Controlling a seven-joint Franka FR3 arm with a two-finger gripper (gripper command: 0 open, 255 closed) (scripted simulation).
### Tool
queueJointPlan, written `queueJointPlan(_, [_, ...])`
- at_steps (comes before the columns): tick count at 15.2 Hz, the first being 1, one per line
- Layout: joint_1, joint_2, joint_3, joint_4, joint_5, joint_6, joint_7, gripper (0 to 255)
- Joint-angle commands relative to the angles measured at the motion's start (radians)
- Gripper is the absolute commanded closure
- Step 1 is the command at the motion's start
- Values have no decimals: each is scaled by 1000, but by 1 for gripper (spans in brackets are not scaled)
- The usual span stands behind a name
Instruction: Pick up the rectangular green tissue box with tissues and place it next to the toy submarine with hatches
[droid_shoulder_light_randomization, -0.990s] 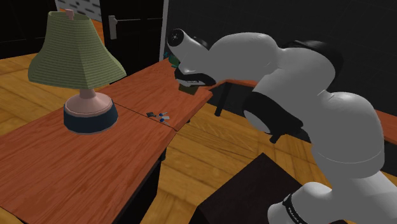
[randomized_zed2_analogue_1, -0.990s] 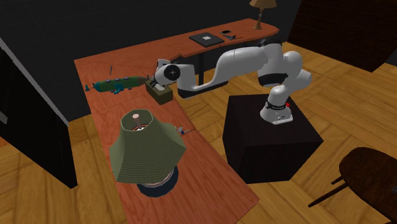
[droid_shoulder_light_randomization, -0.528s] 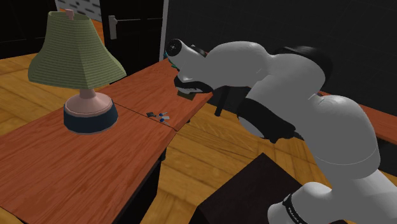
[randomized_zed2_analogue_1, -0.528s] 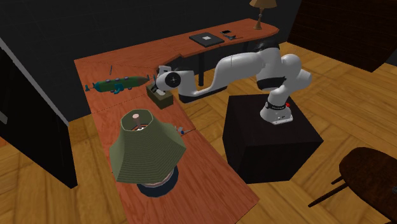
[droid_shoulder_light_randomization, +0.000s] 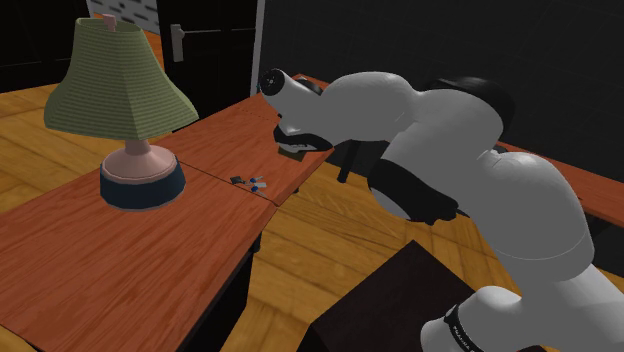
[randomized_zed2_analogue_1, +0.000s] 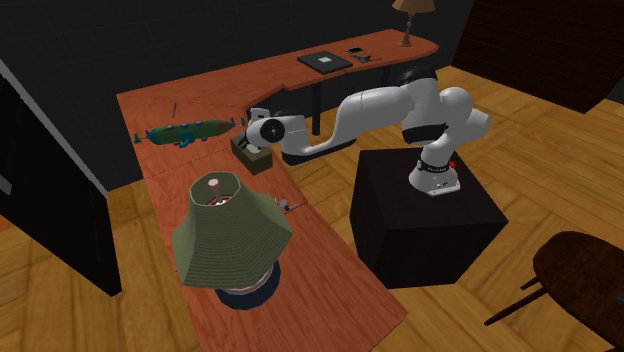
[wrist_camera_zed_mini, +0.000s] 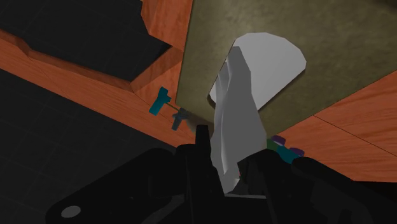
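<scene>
Wrist view: our black claw has dropped onto white tissue of olive-green rectangular tissue box; grip holds. Lower box onto desk beside teal toy submarine and let go next.

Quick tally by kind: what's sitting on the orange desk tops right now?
Lamps: 2 (green-shaded lamp, small lamp)
Toy submarine: 1
Flat dark pad: 1
Small dark item beside the pad: 1
Small blue piece: 1
Total: 6
</scene>
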Motion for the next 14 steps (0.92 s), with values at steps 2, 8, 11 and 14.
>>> queueJointPlan(2, [0, 0, 0, 0, 0, 0, 0, 255])
queueJointPlan(8, [0, 0, 0, 0, 0, 0, 0, 0])
queueJointPlan(11, [92, 48, -38, -40, -17, -49, 11, 0])
queueJointPlan(14, [115, 60, -48, -49, -21, -64, 14, 0])
